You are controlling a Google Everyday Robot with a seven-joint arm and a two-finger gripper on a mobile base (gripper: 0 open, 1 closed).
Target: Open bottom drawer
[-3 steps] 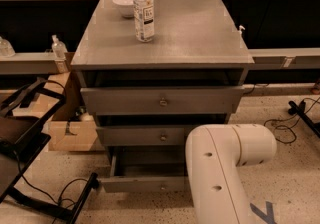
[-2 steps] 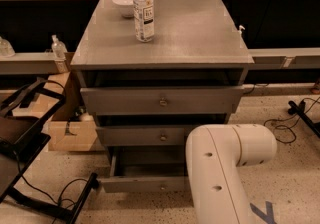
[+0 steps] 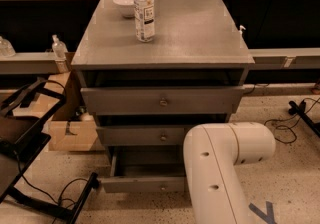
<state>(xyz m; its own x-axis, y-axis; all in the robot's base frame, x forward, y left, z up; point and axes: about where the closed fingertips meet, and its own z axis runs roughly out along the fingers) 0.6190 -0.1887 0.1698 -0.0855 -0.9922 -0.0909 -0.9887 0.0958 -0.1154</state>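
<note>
The bottom drawer point(image 3: 142, 184) stands pulled out toward the near side at the foot of the grey cabinet point(image 3: 165, 43), its right end hidden behind the robot's white arm point(image 3: 220, 168). The gripper is out of sight past that arm, so its place relative to the drawer and its state cannot be told. The cabinet has three drawers, each with one knob. One bottle point(image 3: 144, 10) and one bowl point(image 3: 124, 4) stand on top, far left.

Bottom drawer point(image 3: 140, 184) pulled open.
Flat grey front with brass knob point(image 3: 162, 187) sits level, forward of the cabinet point(image 3: 165, 43); right end behind the arm point(image 3: 215, 178); gripper out of view.
</note>
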